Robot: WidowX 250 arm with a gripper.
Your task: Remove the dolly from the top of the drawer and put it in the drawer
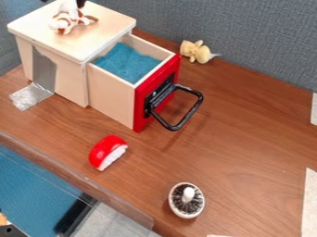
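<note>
Wooden drawer cabinet (pixel 114 16) stands at the upper left of the brown table (pixel 248 134). Drawer (pixel 111 95) is pulled out; its front is red, fitted with a black loop handle (pixel 193 110), and blue cloth (pixel 127 64) lies inside. The dolly, a white and brown plush toy (pixel 64 21), is on the cabinet's top, toward the rear, outside the drawer. The gripper (pixel 81 3) is spread wide. Silvery tape (pixel 32 96) runs from the cabinet's side down onto the table. A yellow plush toy (pixel 196 51) lies behind the drawer, near the blue-gray partition (pixel 254 32). In front of the cabinet lies a red and white toy piece (pixel 108 151). Nearer the front edge sits a round brush (pixel 186 200) with dark bristles and a white knob.
</note>
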